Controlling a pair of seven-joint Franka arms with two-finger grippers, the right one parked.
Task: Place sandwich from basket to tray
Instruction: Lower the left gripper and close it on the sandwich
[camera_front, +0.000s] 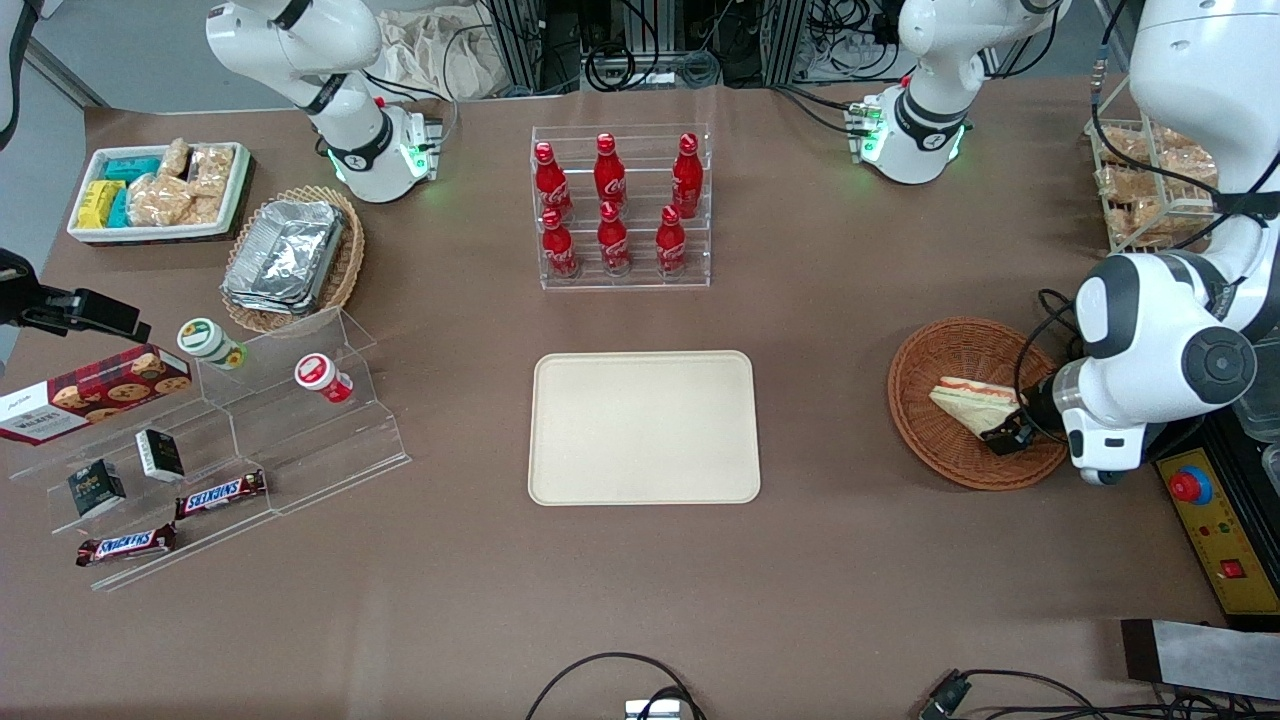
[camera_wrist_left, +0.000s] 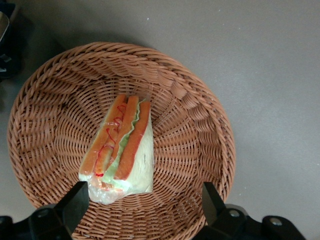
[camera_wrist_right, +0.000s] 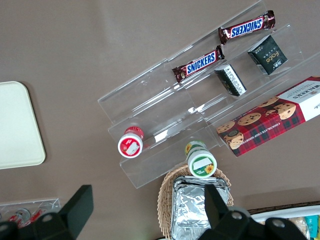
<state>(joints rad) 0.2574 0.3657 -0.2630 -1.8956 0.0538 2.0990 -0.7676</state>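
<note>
Over basket (camera_wrist_left: 200, 125), pincer (camera_wrist_left: 145, 200) wide open, above sandwich (camera_wrist_left: 122, 147)

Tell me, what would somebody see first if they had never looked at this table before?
Probably the red cola bottles, lined up in a clear rack farther from the front camera than the cream tray. Next, the sandwich with its orange stripes, lying in the round brown basket toward the working arm's end of the table, with the gripper open just above it.
</note>
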